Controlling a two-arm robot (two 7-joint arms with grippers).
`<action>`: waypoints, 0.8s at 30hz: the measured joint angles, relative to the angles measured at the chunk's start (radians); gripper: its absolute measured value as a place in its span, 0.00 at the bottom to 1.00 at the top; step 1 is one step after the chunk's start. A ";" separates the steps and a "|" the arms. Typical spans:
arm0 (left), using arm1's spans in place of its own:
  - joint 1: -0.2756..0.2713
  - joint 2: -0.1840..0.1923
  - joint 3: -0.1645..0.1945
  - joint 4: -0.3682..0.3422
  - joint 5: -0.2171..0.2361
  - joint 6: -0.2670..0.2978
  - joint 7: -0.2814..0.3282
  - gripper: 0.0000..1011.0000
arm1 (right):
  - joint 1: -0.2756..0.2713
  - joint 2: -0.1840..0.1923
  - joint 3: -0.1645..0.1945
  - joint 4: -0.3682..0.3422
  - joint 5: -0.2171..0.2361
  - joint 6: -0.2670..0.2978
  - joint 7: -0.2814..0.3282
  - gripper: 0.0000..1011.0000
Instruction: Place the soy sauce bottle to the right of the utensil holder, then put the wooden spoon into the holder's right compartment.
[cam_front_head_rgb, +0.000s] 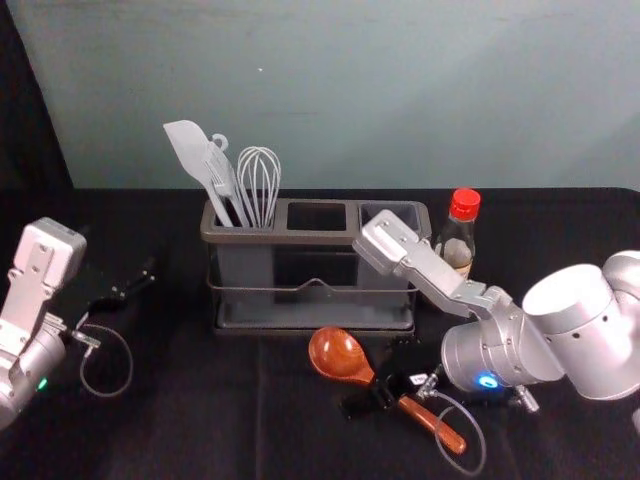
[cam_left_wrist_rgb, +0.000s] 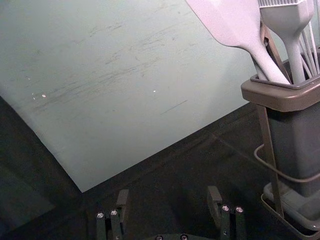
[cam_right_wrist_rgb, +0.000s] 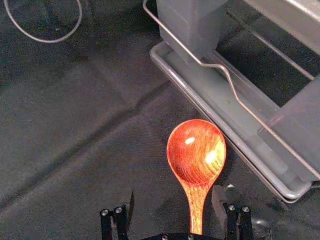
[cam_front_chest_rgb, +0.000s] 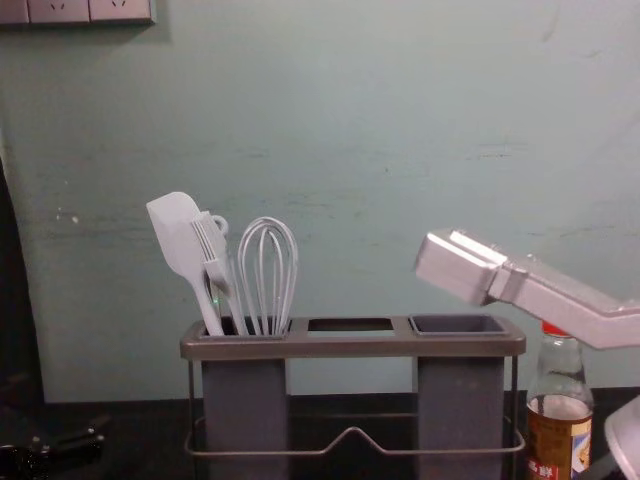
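Your right gripper (cam_front_head_rgb: 369, 386) is low over the wooden spoon (cam_front_head_rgb: 337, 354), its 2 fingers wide apart on either side of the handle, gripping nothing. The spoon lies on the dark cloth (cam_front_head_rgb: 190, 430) in front of the utensil holder (cam_front_head_rgb: 310, 238). You have the soy sauce bottle (cam_front_head_rgb: 457, 245) standing just right of the holder. Your left gripper (cam_front_head_rgb: 136, 283) is idle at left, opened wide and empty.

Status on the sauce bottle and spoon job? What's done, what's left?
Done: bottle stands right of the holder.
In progress: right gripper is open around the handle of the spoon, which lies in front of the holder.
Left: grasp, lift, insert into the right compartment.
Left gripper idles open, left of holder.
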 joint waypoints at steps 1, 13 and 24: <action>0.000 0.000 0.000 0.000 0.000 0.000 0.000 1.00 | 0.003 -0.005 -0.002 0.008 -0.005 0.001 0.002 0.99; 0.000 0.000 0.000 0.000 0.000 0.000 0.000 1.00 | 0.018 -0.035 -0.001 0.057 -0.042 0.014 0.002 0.99; 0.000 0.000 0.000 0.000 0.000 0.000 0.000 1.00 | 0.037 -0.064 -0.006 0.109 -0.068 0.007 0.024 0.99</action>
